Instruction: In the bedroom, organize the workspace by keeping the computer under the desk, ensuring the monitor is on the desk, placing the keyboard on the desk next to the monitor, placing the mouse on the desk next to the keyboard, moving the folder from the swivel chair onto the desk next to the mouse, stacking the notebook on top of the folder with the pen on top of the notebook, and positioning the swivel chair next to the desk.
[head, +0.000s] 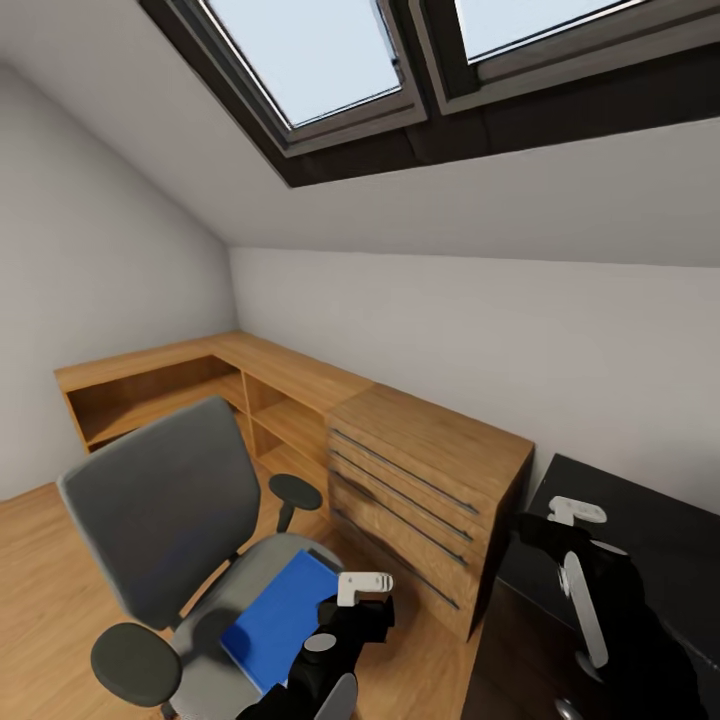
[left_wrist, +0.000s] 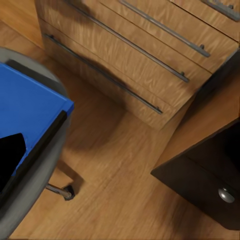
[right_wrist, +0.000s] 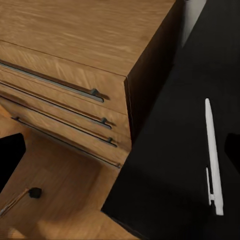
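A grey swivel chair (head: 165, 500) stands on the wooden floor at the lower left, with a blue folder (head: 285, 615) lying flat on its seat. My left gripper (head: 362, 612) hovers open just past the folder's (left_wrist: 25, 105) near corner; one black finger (left_wrist: 10, 155) shows over the seat. At the right, my right gripper (head: 545, 532) hangs open above the edge of the black desk (head: 640, 520). A white pen (right_wrist: 212, 155) lies on the desk top (right_wrist: 170, 165), beside the dark finger (right_wrist: 10, 160) side of the right wrist view.
A wooden chest of drawers (head: 430, 480) with long metal handles stands between chair and desk, with a narrow gap between it and the desk. Low wooden shelving (head: 200, 385) runs along the walls behind the chair. A chair castor (left_wrist: 67, 192) rests on the floor. Skylights sit in the sloped ceiling.
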